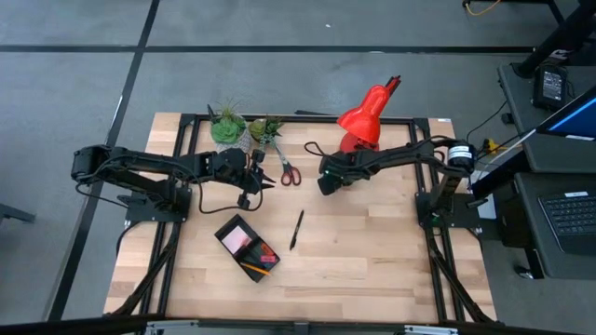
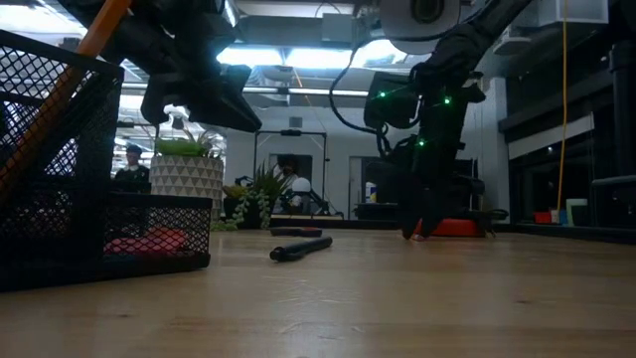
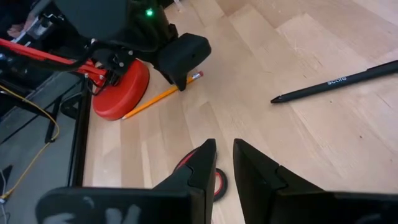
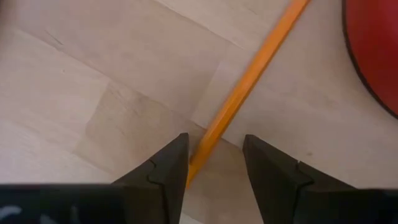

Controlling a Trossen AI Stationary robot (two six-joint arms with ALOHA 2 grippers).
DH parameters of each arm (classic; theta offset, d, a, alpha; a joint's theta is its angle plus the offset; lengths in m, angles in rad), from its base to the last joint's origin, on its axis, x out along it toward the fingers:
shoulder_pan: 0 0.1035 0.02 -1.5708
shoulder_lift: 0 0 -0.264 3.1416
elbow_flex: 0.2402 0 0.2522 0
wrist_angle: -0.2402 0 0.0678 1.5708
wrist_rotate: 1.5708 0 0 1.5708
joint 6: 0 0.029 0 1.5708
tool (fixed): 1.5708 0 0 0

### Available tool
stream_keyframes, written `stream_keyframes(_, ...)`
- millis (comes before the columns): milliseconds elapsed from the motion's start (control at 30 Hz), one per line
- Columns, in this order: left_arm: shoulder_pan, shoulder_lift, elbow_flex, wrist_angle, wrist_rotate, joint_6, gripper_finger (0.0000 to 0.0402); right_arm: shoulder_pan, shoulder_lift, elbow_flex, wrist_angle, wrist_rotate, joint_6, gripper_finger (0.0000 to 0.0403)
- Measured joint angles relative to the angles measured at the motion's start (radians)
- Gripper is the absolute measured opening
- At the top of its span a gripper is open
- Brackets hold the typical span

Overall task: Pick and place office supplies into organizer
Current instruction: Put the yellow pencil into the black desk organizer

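Observation:
An orange pencil [image 4: 249,81] lies flat on the wooden table beside the red lamp's base [image 3: 121,93]. My right gripper [image 4: 214,140] hangs over it, pointing steeply down and open, one finger on either side of the pencil's shaft. Its place in the high view is the table's middle [image 1: 325,184]. My left gripper [image 1: 264,179] waits above the red-handled scissors [image 1: 287,169], open by a narrow gap with nothing between its fingers [image 3: 222,146]. A black pen [image 1: 296,229] lies nearer the front. The black mesh organizer [image 1: 228,226] holds a pink pad and an orange pencil.
The red desk lamp [image 1: 365,116] stands just behind my right gripper. Two green potted plants [image 1: 228,128] stand at the far edge behind my left gripper. Bare wood lies around the pen and toward the table's near right.

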Motion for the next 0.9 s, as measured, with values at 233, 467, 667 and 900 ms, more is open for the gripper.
stream_keyframes(233, 0.000, 0.000, 0.000, 0.000, 0.000, -0.004, 0.0051, -0.028, 0.008, 0.013, -0.012, -0.025, 0.009, 0.0158)
stream_keyframes(467, 0.000, 0.000, 0.000, -0.002, 0.000, -0.004, 0.0048, -0.035, 0.036, 0.005, 0.002, -0.040, 0.042, 0.0158)
stream_keyframes(667, 0.000, 0.000, 0.000, -0.004, 0.000, -0.004, 0.0047, -0.035, 0.037, 0.005, 0.009, -0.041, 0.061, 0.0135)
stream_keyframes(900, 0.000, 0.000, 0.000, -0.004, 0.000, -0.004, 0.0047, -0.033, 0.037, 0.005, -0.002, -0.042, 0.033, 0.0074)
